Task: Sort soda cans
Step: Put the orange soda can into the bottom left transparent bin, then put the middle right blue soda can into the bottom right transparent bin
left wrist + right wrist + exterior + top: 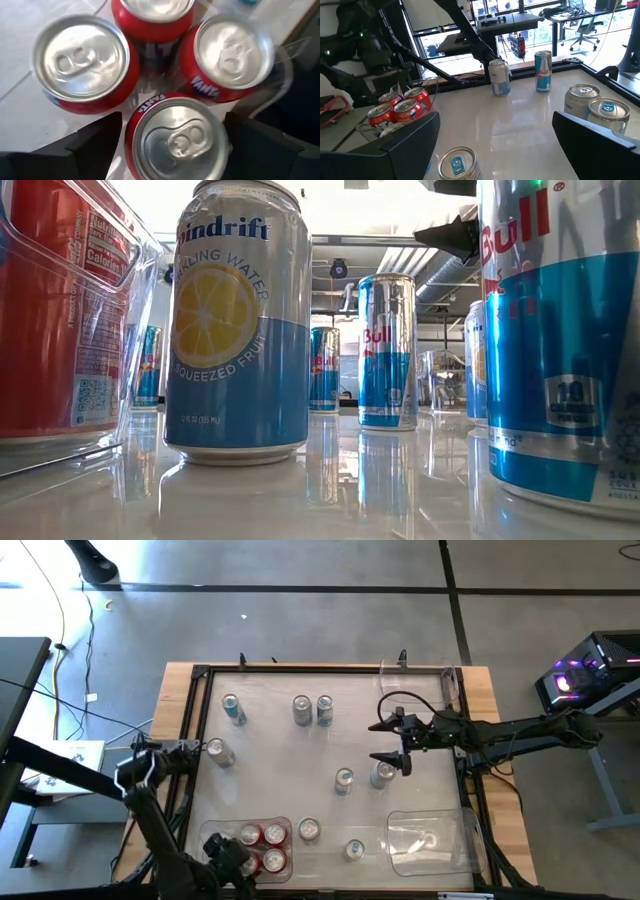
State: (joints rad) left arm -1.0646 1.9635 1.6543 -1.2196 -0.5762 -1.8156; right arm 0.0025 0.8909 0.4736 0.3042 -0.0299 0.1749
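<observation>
Four red metal soda cans (pixel 262 846) sit binned at lower left, the left gripper (pixel 170 145) spread open over one (seemingly released). Blue and silver cans (pixel 312 709) remain scattered; right gripper (pixel 390 740) open, empty.

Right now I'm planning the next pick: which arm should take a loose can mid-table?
Right. Its open claw hovers mid-table beside a loose can. The left claw is open over the red cans in the near bin.
</observation>
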